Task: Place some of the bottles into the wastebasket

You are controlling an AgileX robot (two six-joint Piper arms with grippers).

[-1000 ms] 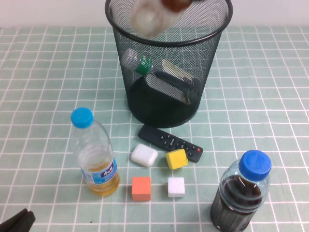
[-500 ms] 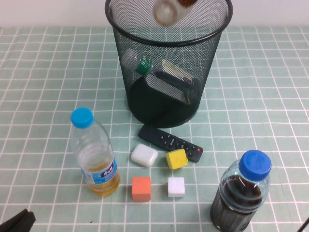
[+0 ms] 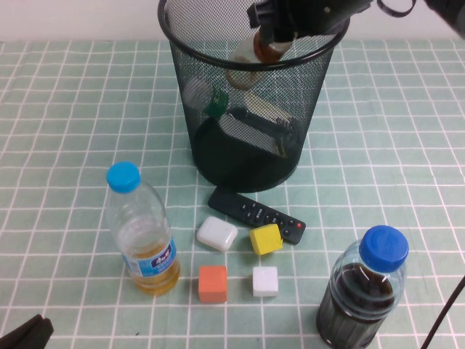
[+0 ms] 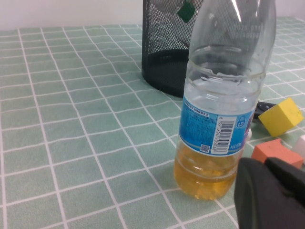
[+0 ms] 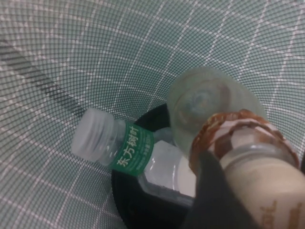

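Resting at the counter's (image 3: 58, 116) 7 o'clock corner, the left gripper (image 3: 25, 334) shows only as a dark tip, and its jaws are together. Just at its 1 o'clock stands the bottle of yellow liquid (image 3: 142, 233), upright with a light-blue cap. Toward centre lie a white case (image 3: 216, 233), an orange cube (image 3: 213, 283), a yellow cube (image 3: 265, 239), a white cube (image 3: 264, 281) and a black remote (image 3: 257, 215). At 12 o'clock stands the wastebasket (image 3: 251, 116); a slim clear bottle (image 5: 128, 152) with a white cap lies inside it. Over the rim the right gripper (image 3: 290, 18) has its jaws opening around the small bottle (image 3: 254, 58), beige cap pointing down into the bin. At 5 o'clock stands the bottle of dark liquid (image 3: 363, 291).
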